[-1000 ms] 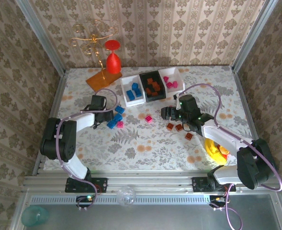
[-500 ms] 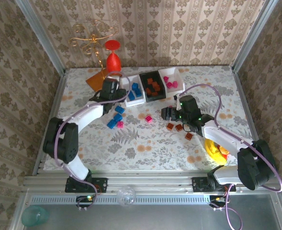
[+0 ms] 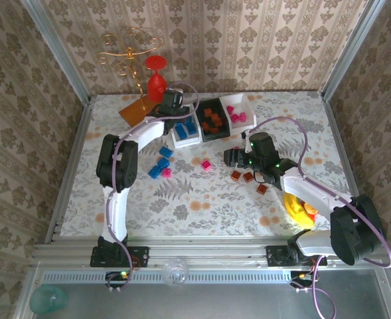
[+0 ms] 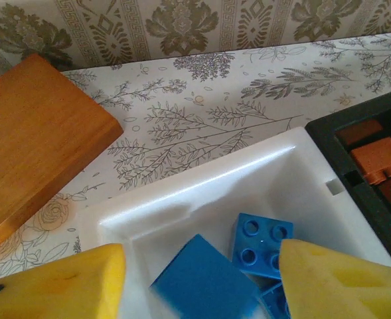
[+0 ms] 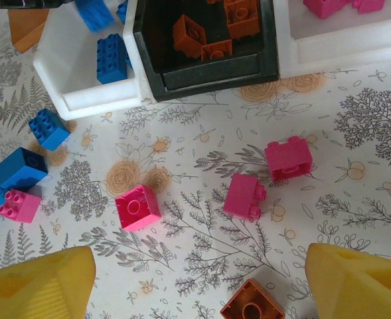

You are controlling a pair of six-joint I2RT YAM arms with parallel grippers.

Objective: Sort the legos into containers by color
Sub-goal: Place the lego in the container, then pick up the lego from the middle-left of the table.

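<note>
The left hand (image 4: 202,259) hangs over the white bin of blue legos (image 4: 202,171), jaws apart and gripping nothing; a blue brick (image 4: 202,286) sits tilted between the fingers, touching neither, beside a studded blue one (image 4: 261,242); it looks blurred from the right wrist, so it may be falling. The black bin (image 5: 202,73) holding orange-brown bricks (image 5: 208,33) touches that bin's side, and the white bin of magenta ones (image 5: 341,50) follows. The right hand (image 5: 198,266) hovers wide open and empty above loose bricks on the counter (image 5: 182,153): three magenta (image 5: 243,196), an orange-brown one (image 5: 251,302), and further off a blue cluster (image 5: 21,166) with a magenta brick (image 5: 19,205) touching it.

The risks, as I judge them: the tilted brick could bounce off a wall into the black bin; the left fingers sit low enough to catch the rim and shift the bin on withdrawal; two magenta bricks lie near each other, so closing on one may shove the other; the cluster invites a mixed grab.
</note>
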